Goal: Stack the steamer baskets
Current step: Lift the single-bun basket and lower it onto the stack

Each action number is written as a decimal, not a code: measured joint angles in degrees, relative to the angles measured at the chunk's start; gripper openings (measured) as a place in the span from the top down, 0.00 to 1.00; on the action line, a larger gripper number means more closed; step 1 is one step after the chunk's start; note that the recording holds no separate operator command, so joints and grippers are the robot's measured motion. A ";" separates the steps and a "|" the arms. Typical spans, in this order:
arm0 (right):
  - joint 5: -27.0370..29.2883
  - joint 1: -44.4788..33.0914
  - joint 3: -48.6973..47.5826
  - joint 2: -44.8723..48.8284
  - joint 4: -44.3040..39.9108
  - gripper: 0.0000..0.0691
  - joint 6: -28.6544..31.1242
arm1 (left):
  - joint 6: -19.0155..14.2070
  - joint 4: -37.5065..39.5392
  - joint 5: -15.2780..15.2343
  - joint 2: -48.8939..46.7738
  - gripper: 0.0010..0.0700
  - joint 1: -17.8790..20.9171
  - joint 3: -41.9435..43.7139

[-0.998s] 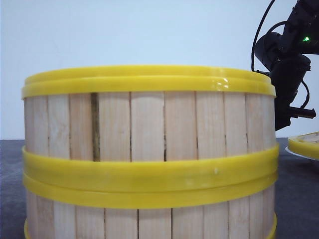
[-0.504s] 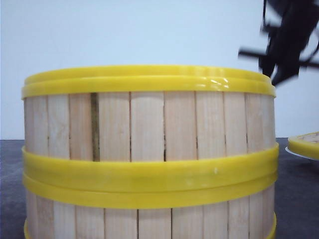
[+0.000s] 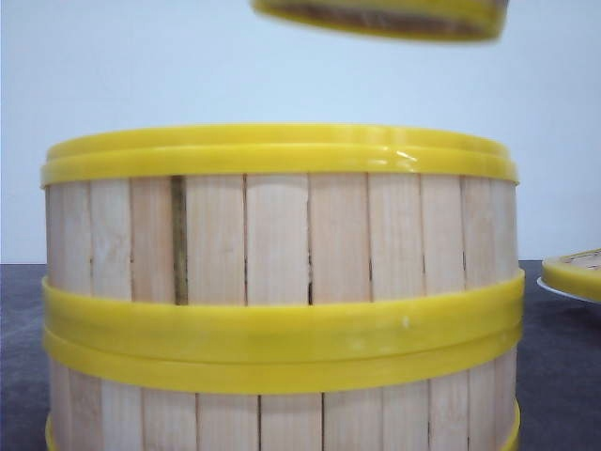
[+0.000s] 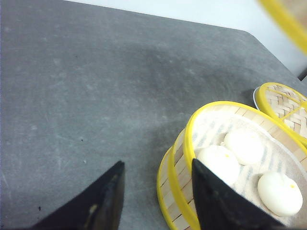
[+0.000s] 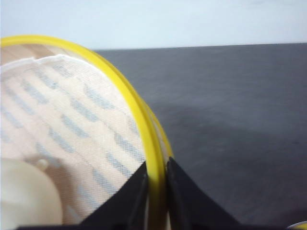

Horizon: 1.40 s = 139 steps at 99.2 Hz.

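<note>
- Right gripper (image 5: 156,191): fingers pinched on the yellow rim of a raised steamer basket (image 3: 380,19), held in the air above the stack.
- Left gripper (image 4: 156,201): fingers spread, empty, raised in the air, looking down on the stacked steamer baskets (image 3: 282,282) on the grey table (image 4: 96,96).
- Buns (image 4: 244,146): three in the stack's top basket.

I see dark grey tabletop (image 4: 86,86), white buns (image 4: 244,146) on striped liner cloth (image 5: 72,124), white plate (image 3: 563,291) edge far right.
</note>
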 joint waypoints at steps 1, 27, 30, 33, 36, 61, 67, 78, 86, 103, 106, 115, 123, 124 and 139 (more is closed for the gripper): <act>-0.13 0.28 0.00 -0.31 -0.37 0.95 -0.13 | 0.00 0.00 0.00 0.00 0.64 0.00 0.00; 0.39 7.32 0.00 -3.74 -11.32 0.95 -3.96 | 0.00 -0.13 0.02 0.00 0.64 0.00 0.00; 0.44 8.20 0.00 -3.74 -12.48 0.95 -4.11 | -0.02 -0.22 0.02 0.00 0.64 0.00 0.00; 0.52 9.14 0.00 -3.72 -13.49 0.95 -4.39 | 0.00 -0.44 0.02 0.00 0.64 0.00 0.00; 0.74 10.14 -0.02 -3.69 -14.23 0.95 -4.66 | -0.02 -0.68 0.02 0.00 0.64 0.00 0.00; 4.76 17.90 -4.17 -3.65 -13.49 0.95 -5.55 | 0.00 -1.51 0.00 0.00 0.64 0.00 0.00; 5.11 19.21 -5.92 -3.52 -13.16 0.95 -5.75 | 0.00 -1.53 0.02 0.00 0.64 0.00 0.00; 6.01 20.70 -8.61 -3.17 -11.32 0.95 -5.77 | -0.02 -1.53 0.02 0.00 0.64 0.00 0.00; 6.10 21.33 -10.49 -3.06 -9.05 0.95 -5.79 | 0.00 -1.66 0.09 0.00 0.64 0.00 0.00; 6.23 21.44 -12.66 -2.89 -6.78 0.95 -5.81 | 0.00 -2.54 0.39 0.00 0.64 0.00 0.00; 6.36 21.44 -12.68 -2.73 -6.47 0.95 -5.79 | 0.00 -2.75 0.39 0.00 0.64 0.00 0.00; 6.36 21.44 -12.68 -1.92 -5.68 0.95 -5.77 | 0.00 -2.93 0.39 0.00 0.64 0.00 0.00; 6.38 21.49 -12.68 -0.76 -4.81 0.95 -5.77 | -0.02 -2.95 0.39 0.00 0.64 0.00 0.00; 6.38 21.51 -12.68 -0.59 -4.68 0.95 -5.77 | 0.00 -2.95 0.39 0.00 0.64 0.00 0.00; 6.38 21.99 -12.68 1.46 -3.58 0.95 -5.77 | -0.02 -2.99 0.39 0.00 0.64 0.00 0.00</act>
